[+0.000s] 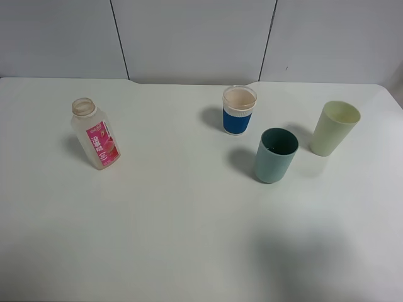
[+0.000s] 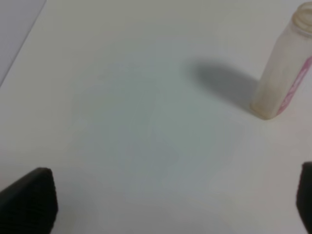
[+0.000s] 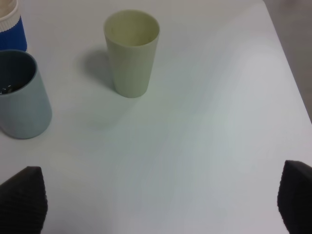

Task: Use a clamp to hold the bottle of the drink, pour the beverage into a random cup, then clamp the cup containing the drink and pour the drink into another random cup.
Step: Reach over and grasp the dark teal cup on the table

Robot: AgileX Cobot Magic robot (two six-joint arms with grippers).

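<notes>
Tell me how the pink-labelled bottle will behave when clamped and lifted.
The bottle looks nearly empty, so it is probably light. Its clear plastic walls may flex under a squeeze. Tall, narrow and standing free, it could tip if nudged near the open neck.

I'm counting one bottle (image 1: 94, 133) and three cups on my screen: one teal tumbler (image 1: 275, 155), one blue-banded cup (image 1: 238, 111), one pale yellow-green cup (image 1: 334, 128).

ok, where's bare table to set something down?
Free: table stretch between bottle and blue-banded cup, plus the near strip in front of everything. Crowded: right rear, where that cup, teal tumbler and pale yellow-green cup cluster.
</notes>
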